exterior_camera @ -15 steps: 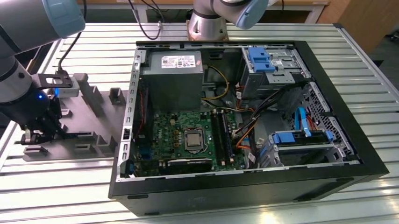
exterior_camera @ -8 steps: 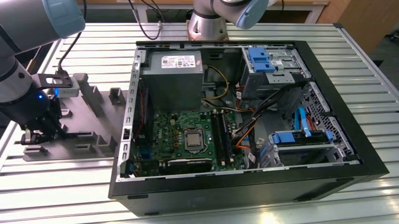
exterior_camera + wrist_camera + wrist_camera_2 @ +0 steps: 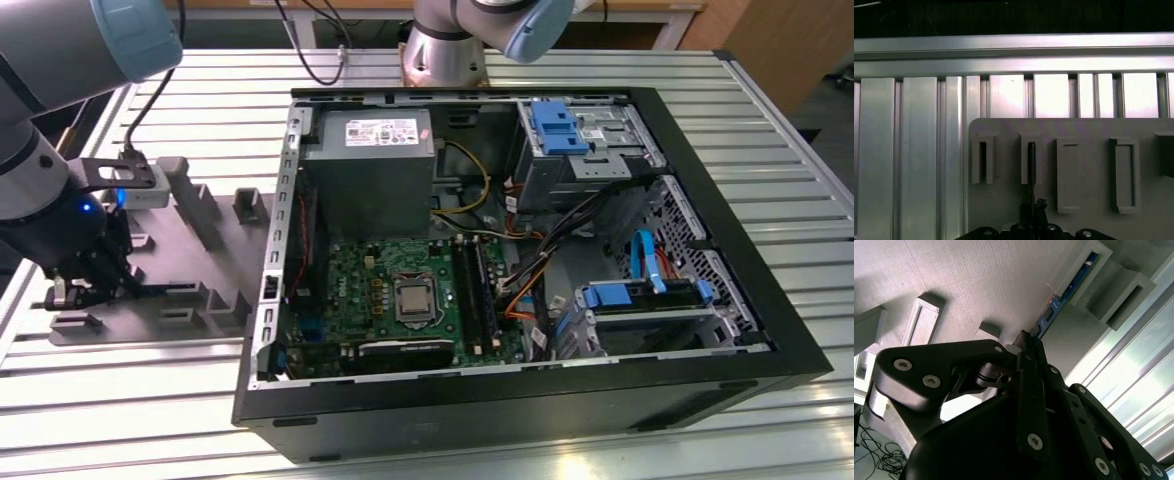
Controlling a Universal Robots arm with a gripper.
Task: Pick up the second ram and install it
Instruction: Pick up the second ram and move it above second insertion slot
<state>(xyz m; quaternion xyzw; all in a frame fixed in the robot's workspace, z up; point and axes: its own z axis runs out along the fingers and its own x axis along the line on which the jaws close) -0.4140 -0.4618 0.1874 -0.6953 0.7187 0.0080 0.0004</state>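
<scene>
The second ram (image 3: 1053,309) is a thin dark stick standing on edge, its far end resting in the slot of a grey fixture block (image 3: 1081,271). In the first wrist view the ram (image 3: 1031,167) appears edge-on as a dark line running from a slotted block (image 3: 1025,160) down to the fingers. My gripper (image 3: 1028,342) is shut on the stick near its nearer end. In the exterior view the gripper (image 3: 83,293) sits low over the grey fixture plate (image 3: 200,265), on the exterior view's left of the open computer case. The motherboard's black slots (image 3: 477,290) lie inside the case.
The open computer case (image 3: 534,400) takes up the middle, with a power supply (image 3: 367,165), drive cages (image 3: 581,150) and loose cables (image 3: 534,270) beside the motherboard. Several grey blocks (image 3: 247,205) stand on the fixture plate. A second arm's base (image 3: 447,45) stands behind the case.
</scene>
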